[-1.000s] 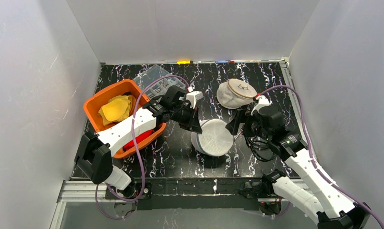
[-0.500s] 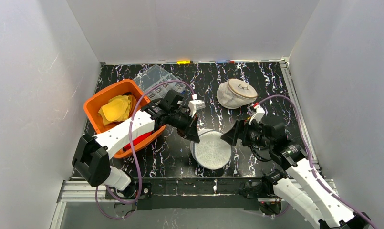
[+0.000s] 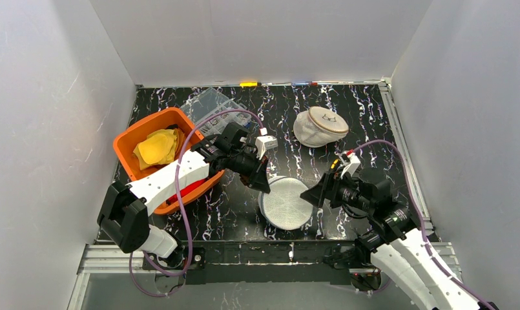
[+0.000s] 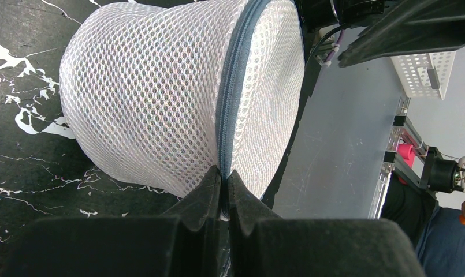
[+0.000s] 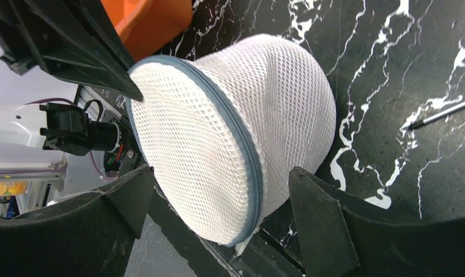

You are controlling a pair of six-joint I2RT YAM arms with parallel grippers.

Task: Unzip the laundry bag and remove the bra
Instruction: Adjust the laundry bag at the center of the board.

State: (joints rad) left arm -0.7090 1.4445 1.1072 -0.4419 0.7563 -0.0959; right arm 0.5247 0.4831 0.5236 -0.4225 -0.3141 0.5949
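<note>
The laundry bag (image 3: 285,202), a round white mesh drum, lies on the black marbled tabletop (image 3: 373,110) near the front edge, about midway between the two arms. It is tipped on its side, with one flat face turned upward. A grey zipper (image 4: 230,86) runs around its rim and looks closed along the stretch that shows.

The left gripper (image 4: 224,184) reaches in from the left. Its fingers are pressed together on the zipper line at the bag's far-left edge; the pull itself is hidden between them. The right gripper (image 5: 221,179) comes from the right with its fingers spread wide, one on each side of the bag. Whether they touch the mesh cannot be told.

To the left stands an orange basket (image 3: 131,139) holding a yellow cloth (image 3: 157,147) and something red (image 3: 189,187), partly under the left arm. A clear plastic container (image 3: 212,103) lies just beyond the basket. A second mesh bag (image 3: 318,126), with a tan top, rests near the back, just right of centre, well apart from the first.
</note>
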